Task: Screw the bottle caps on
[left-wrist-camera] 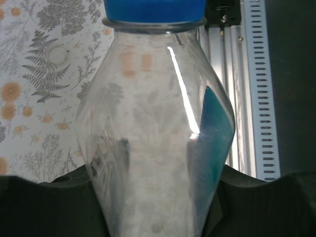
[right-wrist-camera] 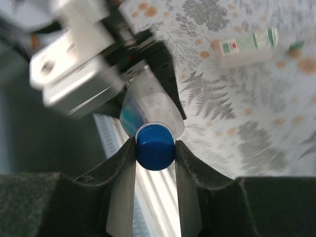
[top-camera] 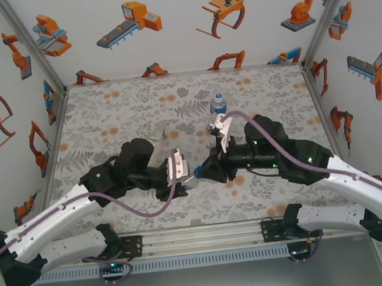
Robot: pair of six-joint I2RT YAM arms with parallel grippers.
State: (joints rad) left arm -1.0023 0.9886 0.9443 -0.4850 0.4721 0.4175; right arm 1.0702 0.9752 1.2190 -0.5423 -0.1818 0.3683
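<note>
Right gripper (right-wrist-camera: 155, 149) clamps the blue cap (right-wrist-camera: 155, 142), seated on the neck of the clear bottle (left-wrist-camera: 153, 128); left gripper (left-wrist-camera: 158, 212) pinches that bottle's body. Risk: cap cross-threads if its axis sits off the neck's, or the thin bottle slips round in the left grip.

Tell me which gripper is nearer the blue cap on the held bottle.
Right. The right gripper is shut on the blue cap itself; the left gripper clamps the bottle by its body, below the cap.
</note>
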